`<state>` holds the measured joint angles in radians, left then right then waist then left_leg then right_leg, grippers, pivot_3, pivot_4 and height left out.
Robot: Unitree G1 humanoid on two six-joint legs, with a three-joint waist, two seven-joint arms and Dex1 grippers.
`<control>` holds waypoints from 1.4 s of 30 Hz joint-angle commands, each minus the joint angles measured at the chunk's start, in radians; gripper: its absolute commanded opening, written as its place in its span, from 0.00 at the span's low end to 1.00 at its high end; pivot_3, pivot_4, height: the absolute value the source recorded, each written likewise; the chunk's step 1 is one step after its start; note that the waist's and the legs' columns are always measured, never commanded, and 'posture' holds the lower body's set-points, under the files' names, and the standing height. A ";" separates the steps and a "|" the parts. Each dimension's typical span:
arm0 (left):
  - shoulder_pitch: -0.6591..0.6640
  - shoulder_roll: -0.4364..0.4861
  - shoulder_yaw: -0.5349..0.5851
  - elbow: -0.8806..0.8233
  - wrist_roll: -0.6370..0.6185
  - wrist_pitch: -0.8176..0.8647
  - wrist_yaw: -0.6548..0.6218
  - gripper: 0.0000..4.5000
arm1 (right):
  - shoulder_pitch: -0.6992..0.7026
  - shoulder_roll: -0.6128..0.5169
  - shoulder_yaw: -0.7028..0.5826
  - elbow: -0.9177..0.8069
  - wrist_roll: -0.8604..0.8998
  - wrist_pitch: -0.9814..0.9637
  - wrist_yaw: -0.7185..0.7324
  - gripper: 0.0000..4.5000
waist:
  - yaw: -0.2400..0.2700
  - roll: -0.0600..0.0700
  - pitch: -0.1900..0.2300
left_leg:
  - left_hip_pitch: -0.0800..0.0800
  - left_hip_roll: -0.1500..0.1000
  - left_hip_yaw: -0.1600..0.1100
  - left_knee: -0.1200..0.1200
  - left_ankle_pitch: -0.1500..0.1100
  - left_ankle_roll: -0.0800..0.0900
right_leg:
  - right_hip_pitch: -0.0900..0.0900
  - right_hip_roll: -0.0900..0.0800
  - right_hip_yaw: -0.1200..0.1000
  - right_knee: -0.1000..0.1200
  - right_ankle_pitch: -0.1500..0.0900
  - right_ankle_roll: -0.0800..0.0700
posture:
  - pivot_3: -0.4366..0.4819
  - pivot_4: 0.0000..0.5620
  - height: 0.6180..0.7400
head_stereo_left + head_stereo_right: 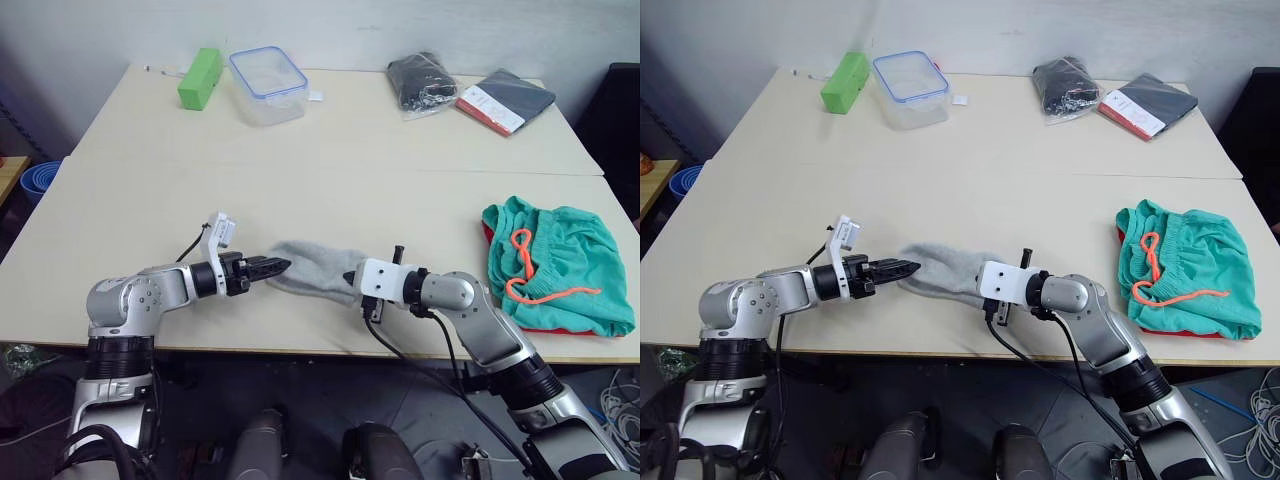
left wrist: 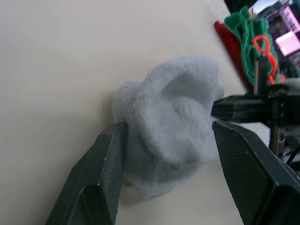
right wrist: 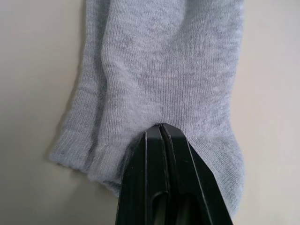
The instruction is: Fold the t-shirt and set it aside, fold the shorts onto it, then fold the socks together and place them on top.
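Spanning the room, a beige table met a white wall. Near its front edge, the left gripper stood spread around the grey socks, the right gripper pinching them. Farther right, the shorts covered the t-shirt.

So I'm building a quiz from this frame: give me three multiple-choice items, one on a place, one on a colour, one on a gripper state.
1. Where do the shorts lie?
A. on the table's right side
B. beside the green box
C. in the clear tub

2. What colour is the drawstring?
A. white
B. orange
C. black

3. How is the left gripper?
A. shut on the tub
B. shut on the shorts
C. open around the socks

Answers: 1 A, they sit by the right edge. 2 B, it loops bright orange on the teal. 3 C, its fingers stand apart with the grey knit between.
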<state>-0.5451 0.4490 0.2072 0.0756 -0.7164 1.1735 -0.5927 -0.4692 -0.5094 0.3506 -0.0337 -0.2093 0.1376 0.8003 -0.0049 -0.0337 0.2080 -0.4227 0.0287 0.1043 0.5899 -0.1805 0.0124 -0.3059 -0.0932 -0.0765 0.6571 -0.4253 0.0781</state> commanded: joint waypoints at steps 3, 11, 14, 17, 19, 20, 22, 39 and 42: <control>-0.031 -0.035 0.091 -0.079 -0.090 0.068 0.056 0.32 | 0.030 -0.017 0.013 0.029 -0.027 0.032 0.005 0.00 | 0.000 0.000 0.000 | 0.000 0.000 0.000 0.000 0.000 0.000 | 0.000 0.000 0.000 0.000 0.000 0.000 | 0.48 0.27 1.00; -0.105 -0.042 0.044 -0.199 -0.145 0.113 0.057 0.01 | 0.028 -0.007 0.016 0.037 -0.027 0.030 0.000 0.00 | 0.002 0.000 0.000 | 0.000 0.000 0.000 0.000 0.000 -0.001 | 0.001 0.000 0.000 0.000 0.000 0.000 | 0.48 0.27 1.00; -0.140 -0.068 -0.024 -0.175 -0.129 0.112 0.049 0.01 | 0.023 0.000 0.020 0.044 -0.028 0.029 -0.004 0.00 | 0.001 0.000 0.000 | 0.000 0.000 0.000 0.000 0.000 -0.001 | 0.001 0.000 0.000 0.000 0.000 0.000 | 0.48 0.27 1.00; -0.151 -0.070 -0.125 -0.165 -0.097 0.079 0.003 0.01 | 0.020 0.005 0.020 0.046 -0.029 0.029 -0.006 0.00 | 0.001 0.000 0.000 | 0.000 0.000 0.000 0.000 0.000 -0.001 | 0.001 0.001 0.000 0.000 0.000 0.000 | 0.48 0.27 1.00; -0.161 -0.081 -0.209 -0.135 -0.044 0.035 -0.010 0.01 | 0.028 0.000 0.017 0.039 -0.029 0.029 -0.007 0.00 | 0.001 0.000 0.000 | 0.000 0.000 0.000 0.000 0.000 -0.001 | 0.001 0.001 0.000 0.000 0.000 0.000 | 0.48 0.27 1.00; -0.165 -0.083 -0.244 -0.121 -0.018 0.013 -0.016 0.01 | 0.031 -0.002 0.015 0.035 -0.029 0.031 -0.007 0.00 | 0.001 0.000 0.000 | 0.000 0.000 0.000 0.000 0.000 -0.001 | 0.001 0.001 0.000 0.000 0.000 0.000 | 0.48 0.27 1.00; -0.170 -0.083 -0.289 -0.106 0.017 -0.020 -0.029 0.01 | 0.038 -0.006 0.011 0.026 -0.029 0.035 -0.008 0.00 | 0.001 0.000 0.000 | 0.000 0.000 0.000 0.000 0.000 -0.001 | 0.001 0.001 0.000 -0.001 0.000 0.000 | 0.48 0.27 1.00; -0.146 -0.163 -0.210 -0.004 0.014 -0.127 -0.086 0.35 | 0.076 -0.025 -0.002 -0.014 -0.028 0.062 -0.013 0.00 | 0.004 0.000 0.000 | 0.000 0.000 0.000 0.000 0.000 -0.001 | 0.001 0.000 0.000 -0.002 0.000 0.000 | 0.48 0.27 1.00; -0.150 -0.200 -0.144 0.035 -0.002 -0.109 -0.044 0.56 | 0.070 -0.024 0.001 -0.013 -0.029 0.064 -0.012 0.00 | 0.004 0.000 0.000 | 0.000 0.000 -0.001 0.001 0.000 0.000 | 0.002 0.000 -0.001 -0.002 0.000 0.000 | 0.48 0.27 1.00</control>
<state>-0.6926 0.2629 0.0292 0.1051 -0.6864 1.0606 -0.6516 -0.4255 -0.5087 0.3351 -0.0766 -0.2159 0.1662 0.7715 -0.0008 -0.0339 0.2080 -0.4231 0.0284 0.1033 0.5904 -0.1806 0.0121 -0.3043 -0.0929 -0.0775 0.6548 -0.4253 0.0782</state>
